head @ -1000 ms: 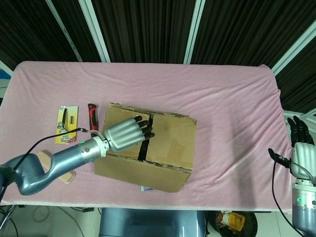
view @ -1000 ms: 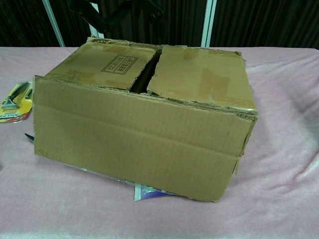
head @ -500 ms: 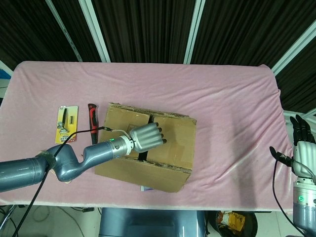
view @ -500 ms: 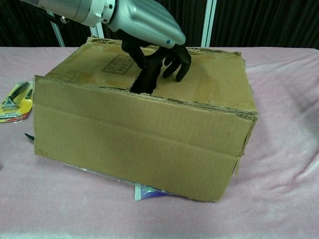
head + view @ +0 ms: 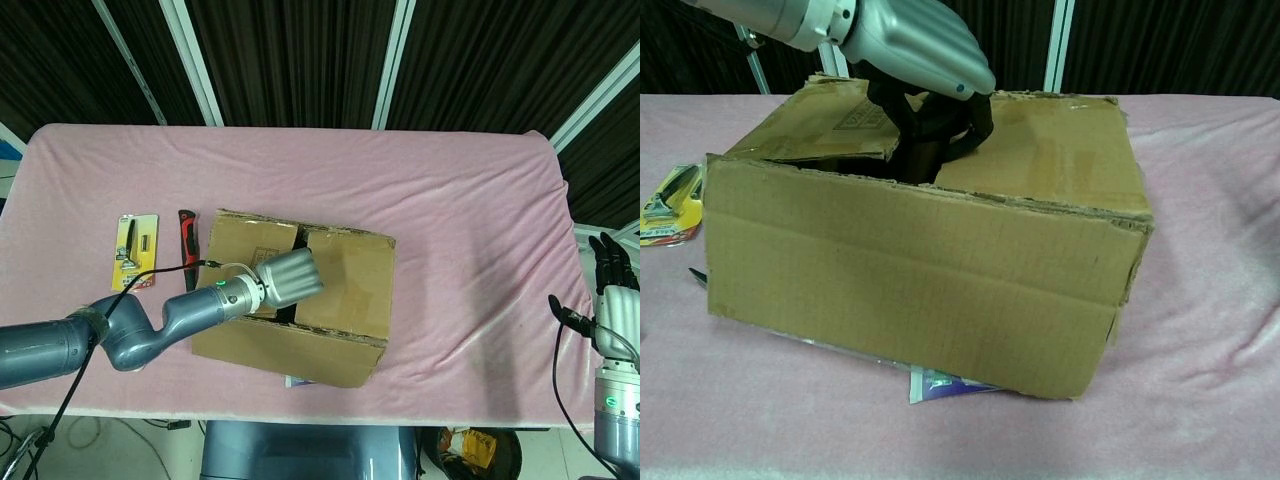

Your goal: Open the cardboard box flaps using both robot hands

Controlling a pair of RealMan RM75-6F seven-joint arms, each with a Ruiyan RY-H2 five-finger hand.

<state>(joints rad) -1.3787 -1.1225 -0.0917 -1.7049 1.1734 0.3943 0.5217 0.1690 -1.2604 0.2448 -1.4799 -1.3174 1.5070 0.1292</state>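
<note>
The brown corrugated cardboard box (image 5: 300,300) sits on the pink cloth-covered table (image 5: 450,200), near the front edge and a little left of centre. Its two top flaps meet at a dark gap running front to back. In the chest view the left flap (image 5: 825,125) is tilted, its inner edge raised above the dark opening, while the right flap (image 5: 1050,150) lies flat.

The silver left hand (image 5: 290,278) is over the seam with its dark fingers (image 5: 930,130) reaching down into the gap between the flaps, curled against the edge of the left flap. They grip the cardboard, though the fingertips are hidden inside the box.

The right hand (image 5: 612,290) is well apart from the box, off the table's right end, upright with its black fingers spread and holding nothing.

A purple-printed flat sheet (image 5: 945,385) pokes out from under the box's front edge. Left of the box lie a red-and-black handled utility knife (image 5: 186,240) and, further left, a yellow blister pack with a small tool (image 5: 134,250).
</note>
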